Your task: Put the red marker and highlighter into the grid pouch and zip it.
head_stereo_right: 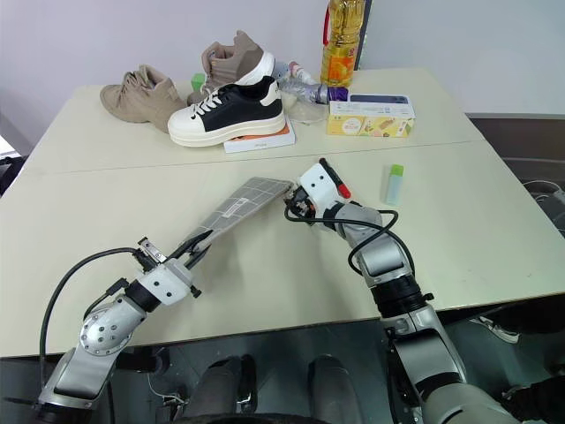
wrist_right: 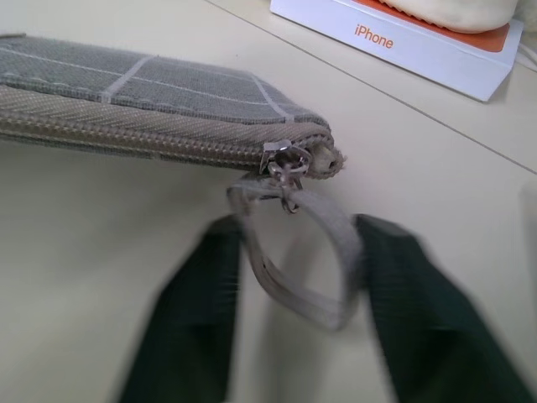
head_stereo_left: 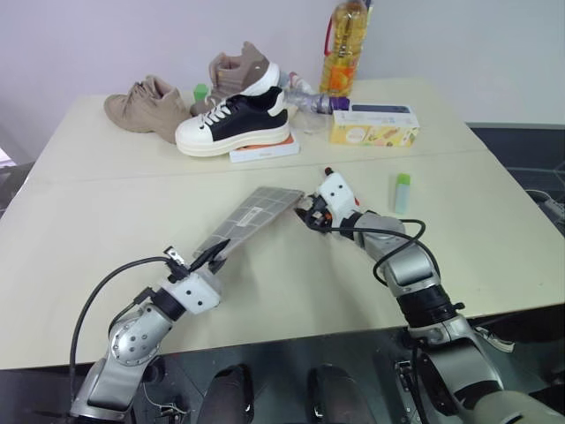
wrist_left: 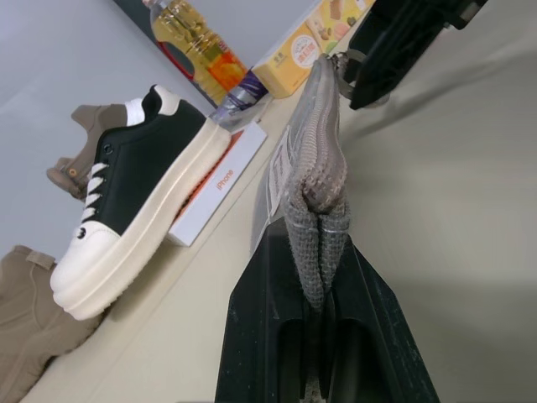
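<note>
The grey grid pouch hangs tilted over the table, its near end pinched in my left gripper, which is shut on it. At the pouch's far end my right gripper stands open, its two fingers on either side of the zipper pull without touching it. The zip looks closed up to the slider. The red marker lies on the table just behind my right hand, partly hidden by it. The highlighter, pale with a green cap, lies to the right of that hand.
At the back of the table stand a black-and-white sneaker on a white phone box, tan shoes, an oil bottle and a yellow carton.
</note>
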Motion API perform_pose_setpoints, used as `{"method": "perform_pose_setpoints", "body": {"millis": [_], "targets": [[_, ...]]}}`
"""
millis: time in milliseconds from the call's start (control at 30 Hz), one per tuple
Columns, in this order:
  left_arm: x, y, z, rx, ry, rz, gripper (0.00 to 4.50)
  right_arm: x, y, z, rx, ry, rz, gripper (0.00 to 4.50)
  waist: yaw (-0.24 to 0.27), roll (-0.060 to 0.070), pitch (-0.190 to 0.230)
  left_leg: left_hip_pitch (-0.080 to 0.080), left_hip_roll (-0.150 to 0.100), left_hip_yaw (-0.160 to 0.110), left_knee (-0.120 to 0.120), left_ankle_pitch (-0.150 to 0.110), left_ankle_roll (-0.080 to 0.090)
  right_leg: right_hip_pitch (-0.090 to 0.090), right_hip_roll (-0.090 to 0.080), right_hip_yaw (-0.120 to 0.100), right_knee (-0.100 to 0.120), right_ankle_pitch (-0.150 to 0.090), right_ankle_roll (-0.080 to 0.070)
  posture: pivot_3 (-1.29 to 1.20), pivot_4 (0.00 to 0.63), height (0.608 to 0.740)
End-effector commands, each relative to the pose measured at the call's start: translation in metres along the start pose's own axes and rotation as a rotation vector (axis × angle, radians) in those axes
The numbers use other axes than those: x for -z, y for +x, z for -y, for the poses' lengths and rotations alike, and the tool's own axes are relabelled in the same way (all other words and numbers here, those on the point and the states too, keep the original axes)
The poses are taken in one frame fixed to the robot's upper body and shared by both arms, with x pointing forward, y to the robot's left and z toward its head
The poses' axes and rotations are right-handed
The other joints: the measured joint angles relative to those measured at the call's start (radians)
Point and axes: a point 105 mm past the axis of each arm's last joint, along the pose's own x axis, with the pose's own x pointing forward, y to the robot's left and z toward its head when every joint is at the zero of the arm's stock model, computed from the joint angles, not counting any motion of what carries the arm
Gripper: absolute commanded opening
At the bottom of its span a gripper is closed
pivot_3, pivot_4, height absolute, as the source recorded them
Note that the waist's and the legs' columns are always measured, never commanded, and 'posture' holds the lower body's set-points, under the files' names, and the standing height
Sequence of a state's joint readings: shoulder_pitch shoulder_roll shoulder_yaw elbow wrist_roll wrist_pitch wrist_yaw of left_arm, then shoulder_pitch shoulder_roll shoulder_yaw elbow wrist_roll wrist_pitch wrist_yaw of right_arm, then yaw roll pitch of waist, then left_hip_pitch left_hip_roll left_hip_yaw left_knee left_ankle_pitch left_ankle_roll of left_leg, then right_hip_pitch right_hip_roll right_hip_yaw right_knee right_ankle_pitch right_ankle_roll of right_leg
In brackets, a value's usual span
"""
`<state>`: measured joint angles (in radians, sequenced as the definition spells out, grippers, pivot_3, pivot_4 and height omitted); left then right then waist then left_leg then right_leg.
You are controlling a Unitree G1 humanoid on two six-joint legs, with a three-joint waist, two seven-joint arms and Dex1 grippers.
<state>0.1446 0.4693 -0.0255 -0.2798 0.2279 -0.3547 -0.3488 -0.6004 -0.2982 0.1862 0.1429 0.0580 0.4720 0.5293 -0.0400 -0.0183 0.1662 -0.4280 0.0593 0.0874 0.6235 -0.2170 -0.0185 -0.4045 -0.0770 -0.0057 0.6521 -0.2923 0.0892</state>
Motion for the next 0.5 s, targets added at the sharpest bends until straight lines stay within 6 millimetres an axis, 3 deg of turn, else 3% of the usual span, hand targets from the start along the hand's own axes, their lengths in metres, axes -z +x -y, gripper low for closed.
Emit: {"method": "perform_pose_setpoints", "body": {"millis": [33,267,500], "targets": [[-0.014,0.001,-0.002,-0.016,0.009,0.046,0.0,-0.015,-0.006,-0.002,-0.011,-0.032,0.052,0.03,0.0,0.0,0.0,0.0,0.0,0.0,0.0,0.0,0.0,0.0,0.0,0.0,0.0,0.0,0.0,0.0,0.15,0.74],[-0.012,0.012,0.006,-0.008,-0.007,0.03,0.0,-0.021,-0.01,-0.031,-0.116,-0.191,0.049,0.03,-0.001,0.0,0.0,0.0,0.0,0.0,0.001,0.0,0.0,0.0,0.0,0.0,0.0,0.0,0.0,0.0,0.15,0.74],[-0.016,0.035,0.014,0.011,-0.047,0.036,0.0,-0.036,-0.022,-0.066,-0.29,-0.364,0.082,0.03,0.002,0.0,0.0,0.0,0.0,-0.001,0.004,0.0,0.0,0.001,0.001,0.0,0.002,0.0,0.0,0.0,0.15,0.74]]}}
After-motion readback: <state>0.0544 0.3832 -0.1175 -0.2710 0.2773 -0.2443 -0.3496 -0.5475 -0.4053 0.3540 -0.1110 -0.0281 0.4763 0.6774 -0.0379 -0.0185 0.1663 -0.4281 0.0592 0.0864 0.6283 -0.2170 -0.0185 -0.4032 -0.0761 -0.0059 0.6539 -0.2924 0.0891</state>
